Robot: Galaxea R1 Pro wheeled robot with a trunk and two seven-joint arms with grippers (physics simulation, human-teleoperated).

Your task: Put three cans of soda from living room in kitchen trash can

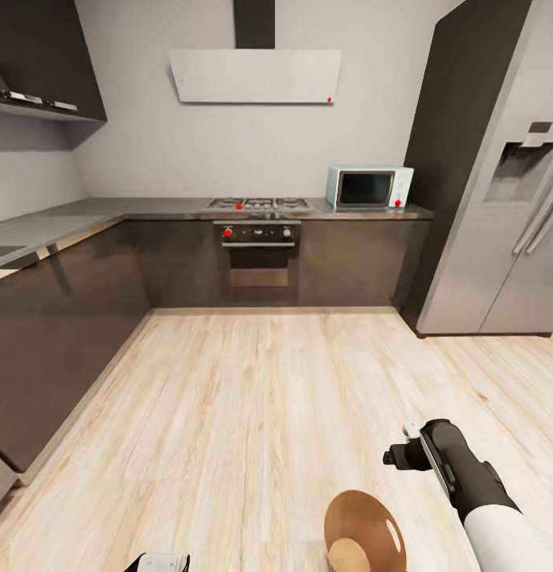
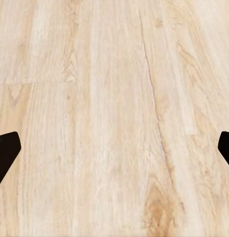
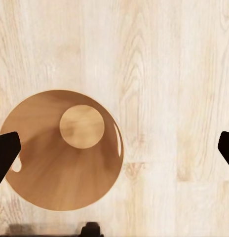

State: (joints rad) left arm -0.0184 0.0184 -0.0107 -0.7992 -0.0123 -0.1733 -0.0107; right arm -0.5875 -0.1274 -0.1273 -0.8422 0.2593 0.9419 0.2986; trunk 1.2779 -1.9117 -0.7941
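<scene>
I am in the kitchen, facing its dark grey cabinets (image 1: 181,266). The tash can (image 1: 364,531) stands on the wood floor at the near edge of the head view, with my right gripper (image 1: 402,446) just above and to its right. From above in the right wrist view, the tash can (image 3: 50,173) shows a bare tan inside. My right gripper (image 3: 114,148) is open and holds nothing. My left gripper (image 2: 114,148) is open over bare floor, and its wrist (image 1: 157,562) shows low on the left. The cans of soda are out of view.
An oven (image 1: 257,258) with a hob (image 1: 259,205) sits in the back counter, and a microwave (image 1: 369,187) stands to its right. A steel fridge (image 1: 507,230) stands at the right. A counter run (image 1: 46,318) lines the left. Wood floor (image 1: 261,397) lies between them.
</scene>
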